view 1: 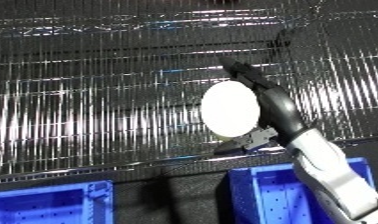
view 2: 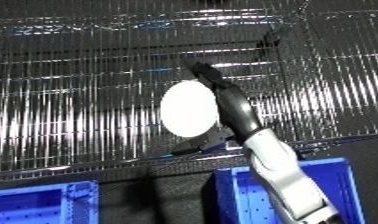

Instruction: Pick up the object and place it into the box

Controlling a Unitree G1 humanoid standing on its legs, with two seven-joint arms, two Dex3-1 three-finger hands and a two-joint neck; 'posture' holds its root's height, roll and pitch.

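Note:
A white oval disc-shaped object [view 1: 229,108] stands on edge above the wire shelf, held in my right hand [view 1: 274,107]. The black fingers reach up along its right side and the thumb sits under its lower edge, so the hand is shut on it. My right forearm [view 1: 332,172] rises from the lower right, crossing over the right blue bin [view 1: 256,197]. A second blue bin [view 1: 48,205] sits at the lower left. My left hand shows in neither view.
A shiny wire shelf [view 1: 97,110] fills most of the view, with its front rail [view 1: 123,167] running just above the bins. A dark gap [view 1: 172,197] separates the two bins.

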